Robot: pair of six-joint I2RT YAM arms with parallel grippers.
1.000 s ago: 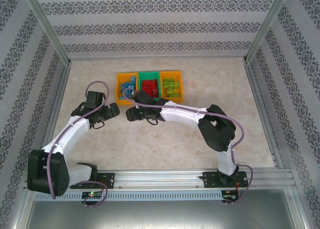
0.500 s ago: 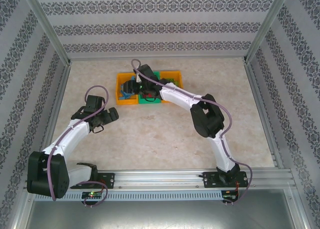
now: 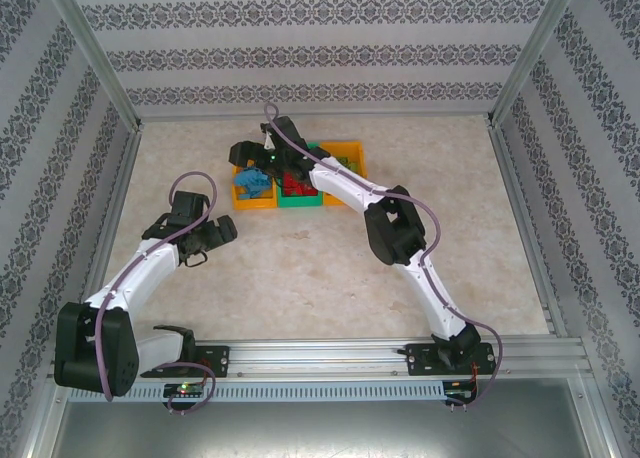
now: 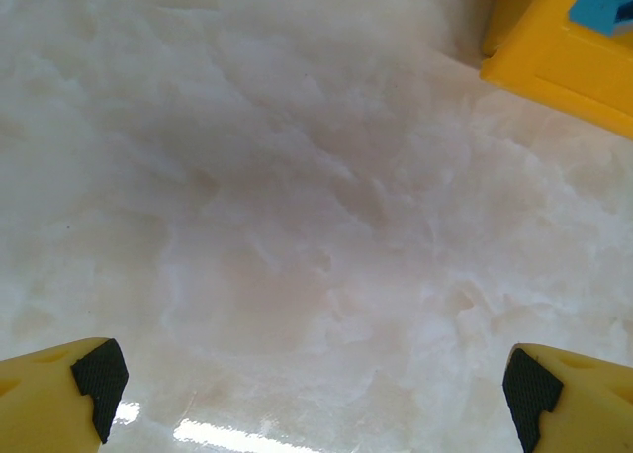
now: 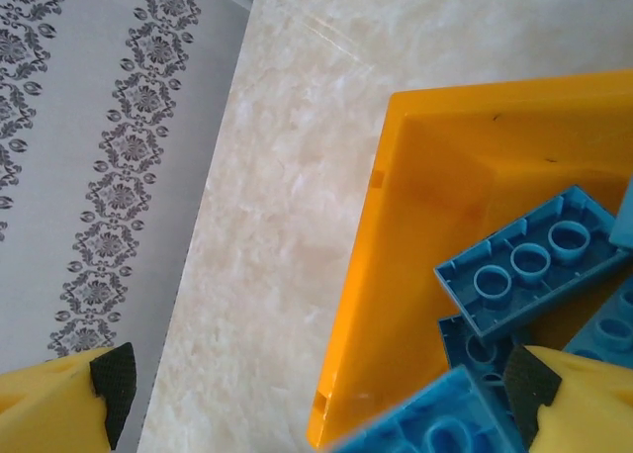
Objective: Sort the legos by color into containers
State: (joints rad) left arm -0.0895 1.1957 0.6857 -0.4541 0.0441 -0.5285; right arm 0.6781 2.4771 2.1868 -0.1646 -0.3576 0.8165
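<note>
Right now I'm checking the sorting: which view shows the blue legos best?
Right wrist: the blue legos lie close up in the orange bin. Top external gives a small blue heap; left wrist, a blue sliver.

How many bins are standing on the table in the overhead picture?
3, joined in a row: the left orange bin holding blue bricks, the green middle bin holding red bricks, and the right orange bin, partly covered by the right arm.

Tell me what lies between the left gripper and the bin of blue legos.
Bare tabletop, from left gripper to bin, seen in the left wrist view.
</note>
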